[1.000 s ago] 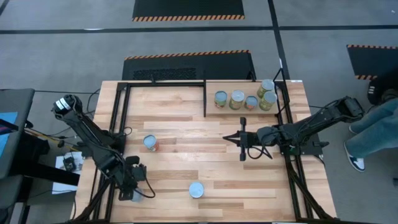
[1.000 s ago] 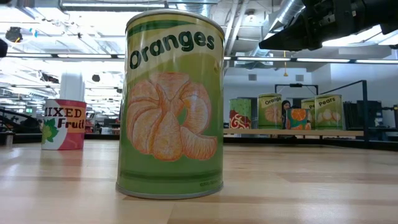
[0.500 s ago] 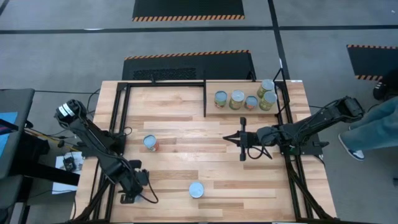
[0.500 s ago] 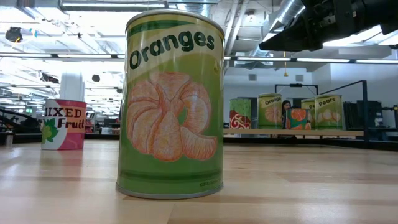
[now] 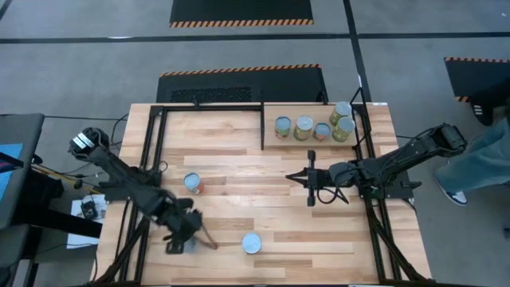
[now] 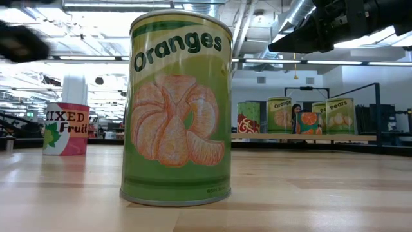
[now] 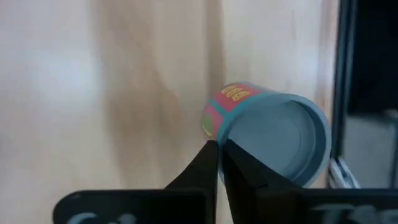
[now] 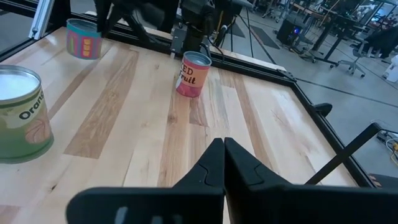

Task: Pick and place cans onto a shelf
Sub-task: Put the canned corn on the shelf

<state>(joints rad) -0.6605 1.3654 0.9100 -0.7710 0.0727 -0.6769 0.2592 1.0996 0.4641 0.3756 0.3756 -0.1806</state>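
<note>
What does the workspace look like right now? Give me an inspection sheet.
Surface: planked wooden table with black frame bars along its edges.
Job's things: about five cans stand on the shelf at the far right corner. Loose on the table are the Mixed Fruit can and the Oranges can; the pink-and-teal can is held near the left edge.
Clutter: nothing seen.
Pincers: left pincer shut on the rim of the pink-and-teal can, holding it. Right pincer shut, empty, over mid-table.
Cables: loose leads left of the table; a cable loop by the right arm.
Surroundings: person's legs at the right; striped floor mats.
</note>
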